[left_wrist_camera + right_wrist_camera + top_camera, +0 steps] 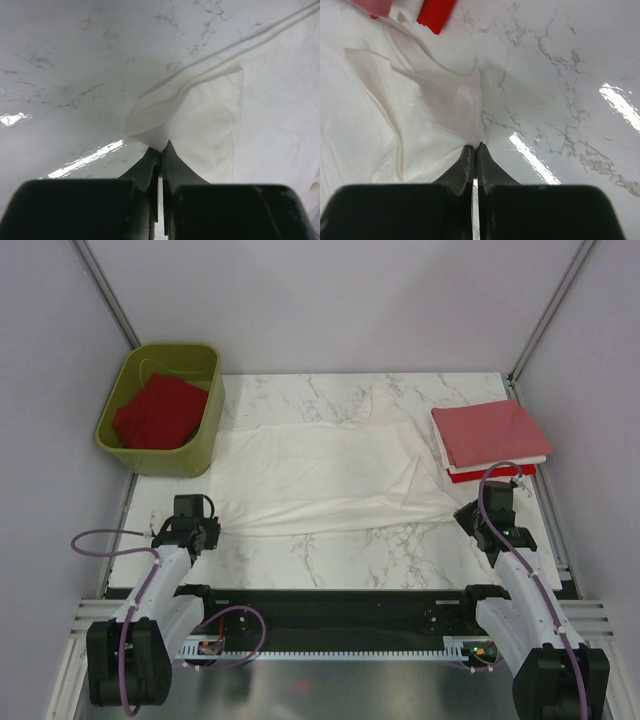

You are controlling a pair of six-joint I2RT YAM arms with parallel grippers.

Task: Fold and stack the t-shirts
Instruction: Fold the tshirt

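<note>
Jaws closed, white t-shirt (320,465) edge pinched between

1. You have a white marble-patterned tabletop with grey veins (330,550) filling the middle of the overhead view.
2. Plain pale lilac-grey walls (330,300) close it in at the back and on both sides.
3. Slim silver metal struts (105,290) run along the rear corners.
4. Bright glare streaks (620,105) lie on the glossy surface in your wrist views.

No text, labels or numbers can be read.
</note>
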